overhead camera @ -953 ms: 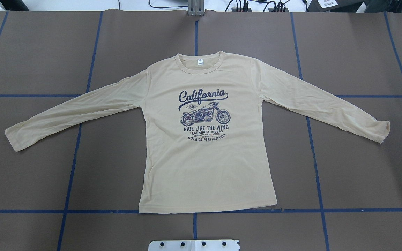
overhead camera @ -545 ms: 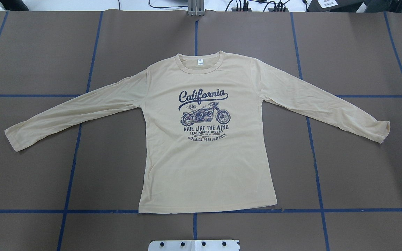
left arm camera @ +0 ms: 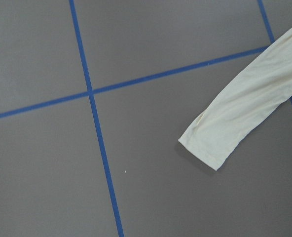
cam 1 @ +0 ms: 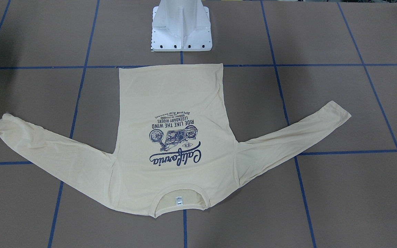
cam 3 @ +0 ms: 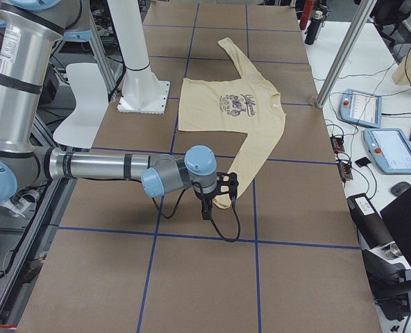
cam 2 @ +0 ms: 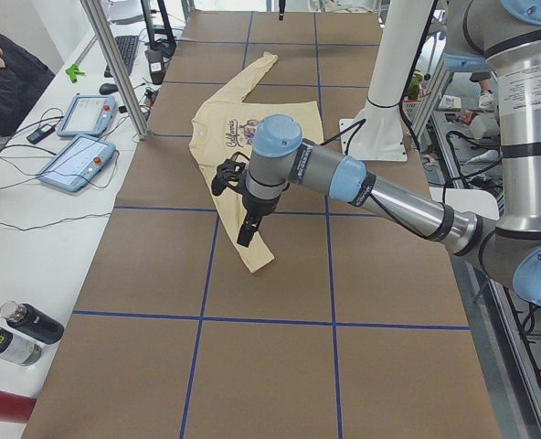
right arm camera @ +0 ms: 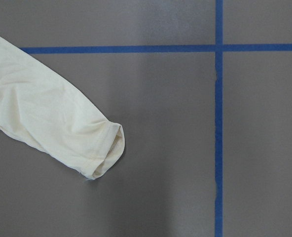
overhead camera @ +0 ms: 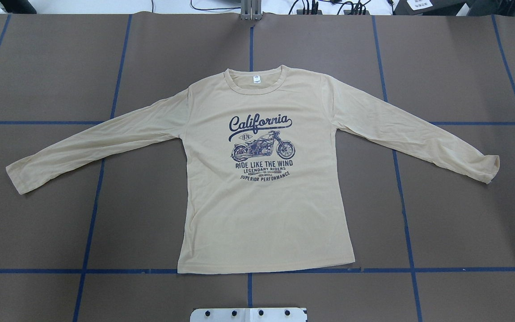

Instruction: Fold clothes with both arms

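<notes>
Over the last second the shirt has not moved. The long-sleeved T-shirt point(overhead camera: 262, 214) lies flat at the middle of the bench point(overhead camera: 52, 67), print up, sleeves spread left and right. The left pincer point(cam 2: 246, 233) and right pincer point(cam 3: 205, 208) hang near the cuffs, which lie free. Both are fully open. Folding has likely not begun.

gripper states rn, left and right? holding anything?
Left gripper: open; shirt lies flat, ungripped.
Right gripper: open too.
</notes>
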You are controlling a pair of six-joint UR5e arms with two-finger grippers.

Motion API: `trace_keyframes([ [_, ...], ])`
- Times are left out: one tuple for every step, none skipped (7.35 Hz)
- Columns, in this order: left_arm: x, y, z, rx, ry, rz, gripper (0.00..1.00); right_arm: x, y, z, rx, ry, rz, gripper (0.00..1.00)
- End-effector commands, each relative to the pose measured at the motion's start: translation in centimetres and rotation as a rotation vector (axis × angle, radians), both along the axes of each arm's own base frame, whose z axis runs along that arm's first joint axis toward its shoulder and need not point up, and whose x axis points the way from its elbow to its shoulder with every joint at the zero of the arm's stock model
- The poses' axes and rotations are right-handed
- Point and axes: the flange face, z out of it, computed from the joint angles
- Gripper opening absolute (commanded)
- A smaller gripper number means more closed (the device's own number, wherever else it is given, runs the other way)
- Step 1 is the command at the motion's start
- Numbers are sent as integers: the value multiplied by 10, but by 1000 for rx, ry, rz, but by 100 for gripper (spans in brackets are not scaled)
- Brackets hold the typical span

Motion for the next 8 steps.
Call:
trace_keyframes([
  [1,-5,-1,5,8,4,100,-59,-41,19,48,-12,13,100],
  [1,-5,0,3,7,5,100,-76,-52,28,74,6,12,100],
  [1,-5,0,3,6,5,100,-85,-53,31,58,-6,29,100],
  [1,-5,-1,5,8,5,100,-107,-59,30,63,11,43,95],
  [1,-5,-1,5,8,5,100,-131,-60,27,51,16,56,91],
  [1,-5,-1,5,8,5,100,-143,-57,25,28,4,65,84],
  [1,-5,-1,5,8,5,100,-149,-54,26,28,9,69,80],
  [1,-4,0,3,7,5,100,-150,-52,32,29,28,73,77],
])
